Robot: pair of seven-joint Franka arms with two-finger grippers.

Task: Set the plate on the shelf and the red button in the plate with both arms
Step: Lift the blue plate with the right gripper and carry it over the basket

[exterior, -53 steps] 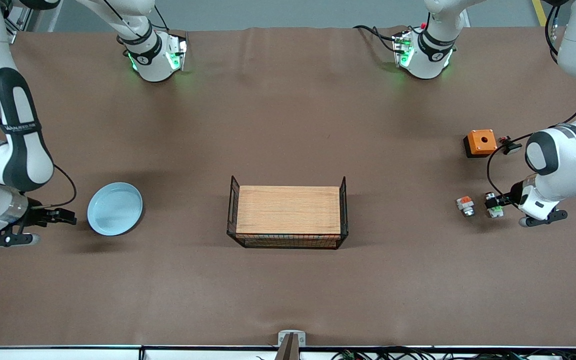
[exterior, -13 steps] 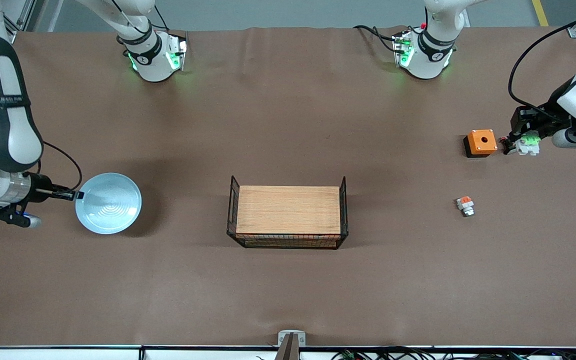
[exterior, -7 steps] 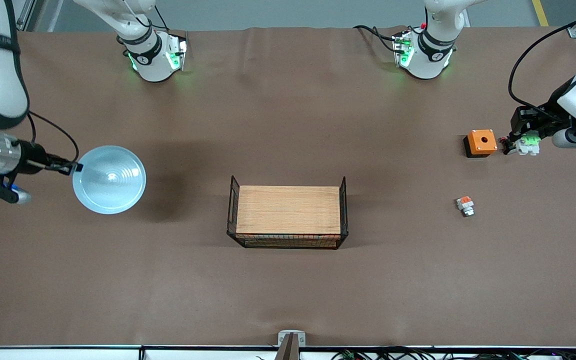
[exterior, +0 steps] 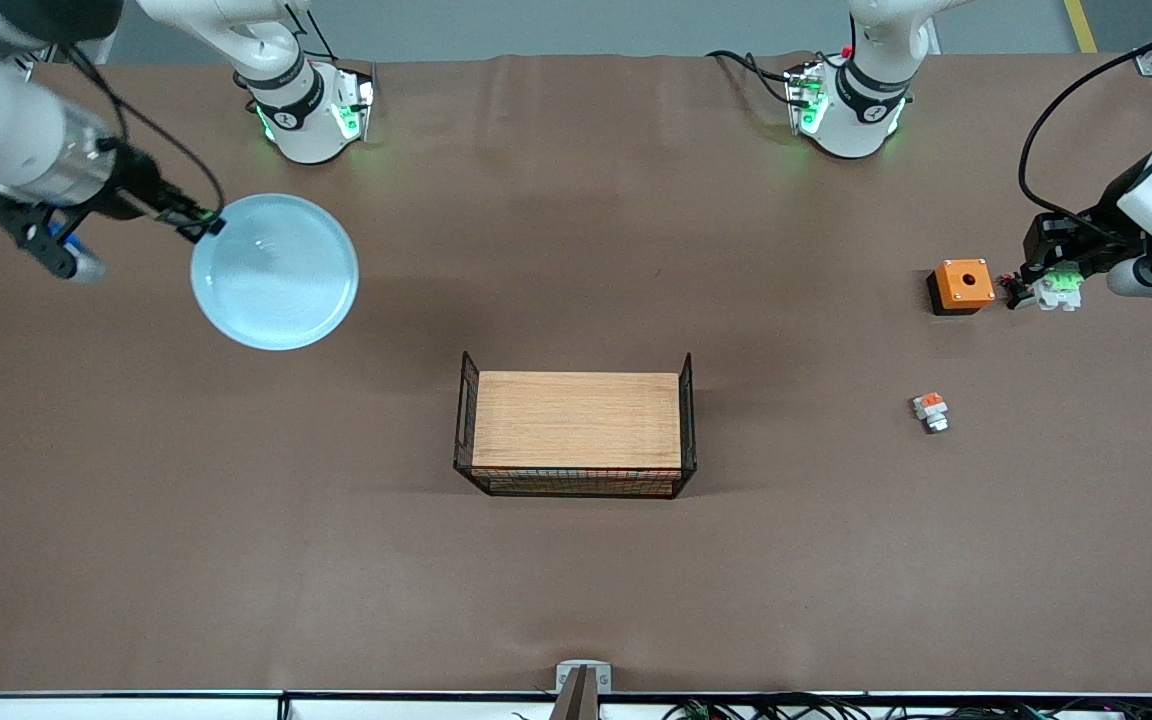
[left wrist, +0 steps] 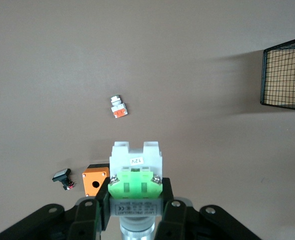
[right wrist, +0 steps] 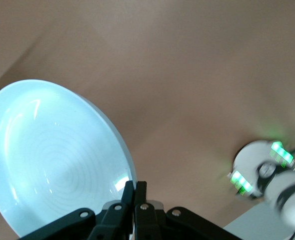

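My right gripper (exterior: 198,226) is shut on the rim of the pale blue plate (exterior: 274,272) and holds it in the air over the table near the right arm's end. In the right wrist view the plate (right wrist: 52,155) takes up the left of the frame beside the pinching gripper (right wrist: 135,192). My left gripper (exterior: 1048,272) is shut on a white part with a green tab, held up beside the orange box. In the left wrist view the white part (left wrist: 136,175) sits between the jaws of the gripper (left wrist: 136,200).
A wire basket with a wooden board (exterior: 576,432) stands mid-table. An orange box with a hole (exterior: 961,285) and a black part (left wrist: 62,178) lie at the left arm's end. A white part with an orange tab (exterior: 931,410) lies nearer the front camera.
My right gripper has lifted the plate and carried it up and toward the table's middle. The left gripper has lifted the white part.
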